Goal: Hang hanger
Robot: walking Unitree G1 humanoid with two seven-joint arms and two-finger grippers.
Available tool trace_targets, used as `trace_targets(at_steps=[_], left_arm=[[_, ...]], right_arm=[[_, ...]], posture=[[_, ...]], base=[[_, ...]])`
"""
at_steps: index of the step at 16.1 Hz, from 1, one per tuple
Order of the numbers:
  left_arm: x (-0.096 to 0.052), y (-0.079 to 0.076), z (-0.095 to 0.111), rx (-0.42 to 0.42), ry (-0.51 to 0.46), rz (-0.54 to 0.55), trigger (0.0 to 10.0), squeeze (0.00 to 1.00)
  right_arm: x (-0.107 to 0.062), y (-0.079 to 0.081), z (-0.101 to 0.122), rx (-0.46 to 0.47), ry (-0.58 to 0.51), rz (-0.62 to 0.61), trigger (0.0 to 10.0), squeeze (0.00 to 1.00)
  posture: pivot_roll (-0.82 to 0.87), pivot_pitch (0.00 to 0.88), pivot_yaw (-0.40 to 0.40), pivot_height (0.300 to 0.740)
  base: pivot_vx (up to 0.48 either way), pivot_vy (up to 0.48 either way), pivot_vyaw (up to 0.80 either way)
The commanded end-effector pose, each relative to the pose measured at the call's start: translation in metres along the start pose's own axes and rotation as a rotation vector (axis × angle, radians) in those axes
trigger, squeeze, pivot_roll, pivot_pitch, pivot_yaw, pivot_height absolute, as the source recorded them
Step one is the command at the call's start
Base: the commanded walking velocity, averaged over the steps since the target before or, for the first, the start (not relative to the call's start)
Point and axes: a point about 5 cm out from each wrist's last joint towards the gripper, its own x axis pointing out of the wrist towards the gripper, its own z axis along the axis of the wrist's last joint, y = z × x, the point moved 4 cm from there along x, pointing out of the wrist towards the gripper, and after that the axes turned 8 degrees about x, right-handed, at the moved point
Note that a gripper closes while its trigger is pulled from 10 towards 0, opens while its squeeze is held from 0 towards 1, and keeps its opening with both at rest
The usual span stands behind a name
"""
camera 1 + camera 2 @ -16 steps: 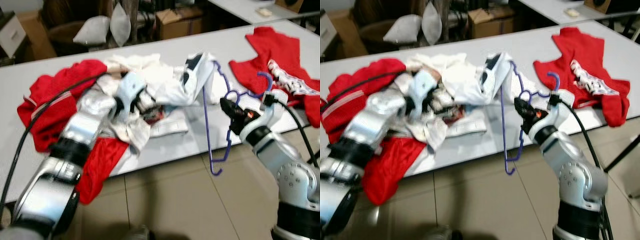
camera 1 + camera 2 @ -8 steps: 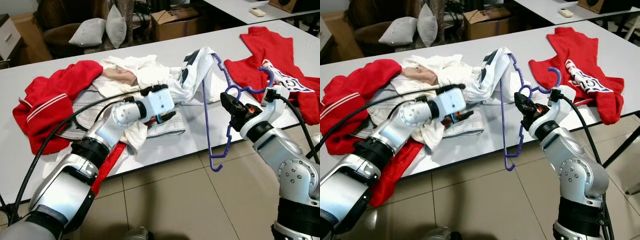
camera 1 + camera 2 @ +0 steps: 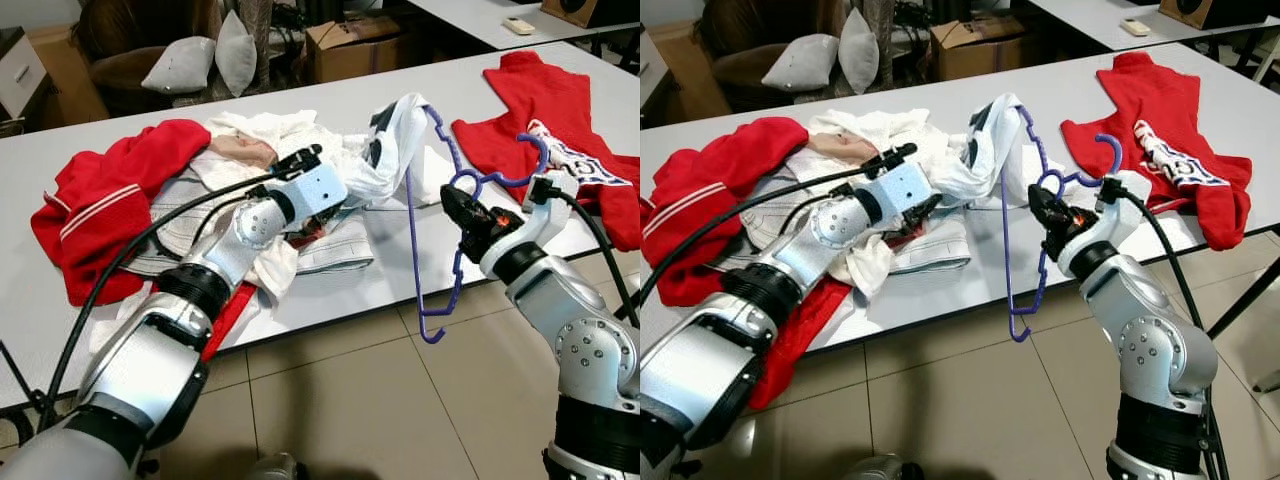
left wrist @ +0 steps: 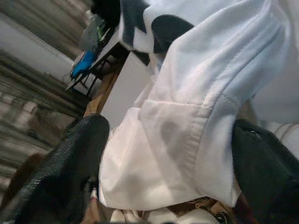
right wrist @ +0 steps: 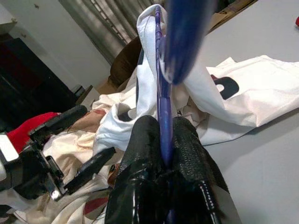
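Observation:
A purple hanger (image 3: 410, 250) hangs over the table's front edge, with my right gripper (image 3: 452, 205) shut on its neck just below the hook (image 3: 537, 160). In the right wrist view the fingers (image 5: 145, 154) pinch the purple wire (image 5: 163, 107). A white shirt with dark patches (image 3: 395, 140) is draped over the hanger's far shoulder and trails onto the table. My left gripper (image 3: 923, 178) is open at the shirt's lower end. In the left wrist view the white cloth (image 4: 187, 116) lies between the two spread fingers (image 4: 70, 172).
The grey table (image 3: 380, 280) carries a pile of pale clothes (image 3: 250, 150), a red garment (image 3: 110, 190) at the left and a red jersey (image 3: 540, 110) at the right. Tiled floor (image 3: 340, 400) lies in front. Cushions and cardboard boxes stand behind the table.
My left arm has shifted a little over the pile, bringing its open gripper up to the white shirt. The right gripper has kept the hanger in the same place.

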Motion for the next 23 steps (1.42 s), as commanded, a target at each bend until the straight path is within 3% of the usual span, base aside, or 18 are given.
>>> trace_targets(at_steps=[1,10,18,22,23], left_arm=[[0.002,0.009,0.003,-0.004,-0.007,0.034,0.0,0.0],[0.003,0.0,-0.018,-0.025,0.124,0.017,0.0,0.0],[0.005,0.001,-0.022,-0.047,0.186,0.017,0.0,0.0],[0.005,-0.002,-0.022,-0.094,0.183,0.004,0.0,0.0],[0.005,-0.001,-0.022,-0.144,0.175,0.003,0.0,0.0]], right_arm=[[0.001,0.002,0.0,0.008,-0.004,0.013,10.0,0.0],[0.002,0.003,-0.002,0.012,-0.003,0.018,10.0,0.0],[-0.001,0.002,-0.004,0.021,-0.011,0.012,10.0,0.0],[-0.004,0.0,-0.005,0.023,-0.011,0.004,10.0,0.0],[-0.004,0.0,-0.006,0.023,-0.01,0.001,10.0,0.0]], posture=[[0.05,0.0,0.088,0.74],[0.05,0.0,0.085,0.74],[0.05,0.0,0.102,0.74],[0.05,0.0,0.11,0.74],[0.05,0.0,0.113,0.74]], base=[[0.0,0.0,0.0],[0.0,0.0,0.0],[0.0,0.0,0.0],[0.0,0.0,0.0],[0.0,0.0,0.0]])
